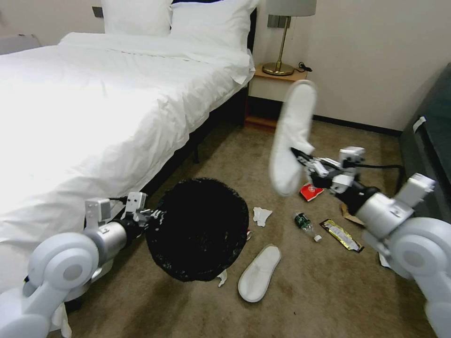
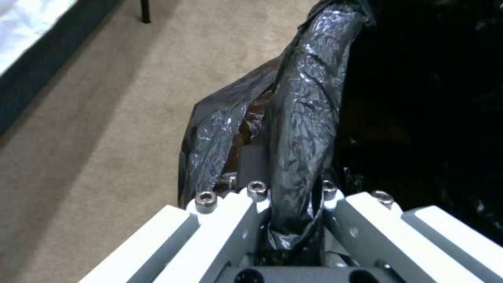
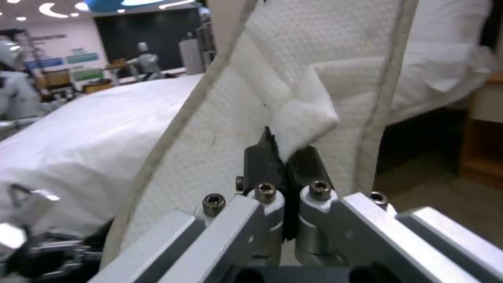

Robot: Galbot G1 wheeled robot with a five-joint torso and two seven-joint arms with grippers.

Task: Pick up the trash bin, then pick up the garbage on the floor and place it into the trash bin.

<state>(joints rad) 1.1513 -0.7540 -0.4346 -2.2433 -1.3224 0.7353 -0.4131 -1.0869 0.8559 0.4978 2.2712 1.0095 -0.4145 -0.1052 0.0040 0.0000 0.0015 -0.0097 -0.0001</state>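
Observation:
The trash bin (image 1: 199,230), lined with a crinkly black bag, hangs above the floor (image 1: 300,300) with its mouth tilted toward me. My left gripper (image 1: 152,218) is shut on its rim (image 2: 301,129). My right gripper (image 1: 300,157) is shut on the strap of a white slipper (image 1: 293,136), held upright in the air, right of and above the bin; the strap (image 3: 304,114) is pinched between the black fingers. On the floor lie a second slipper (image 1: 259,273), white tissues (image 1: 261,215), a green-label bottle (image 1: 305,224), a red packet (image 1: 310,191) and a gold wrapper (image 1: 341,234).
A bed with white sheets (image 1: 108,108) fills the left side. A nightstand (image 1: 277,87) with a brass lamp (image 1: 282,42) stands at the back wall. A dark cabinet (image 1: 430,141) lines the right edge. Open carpet lies in front of the slipper.

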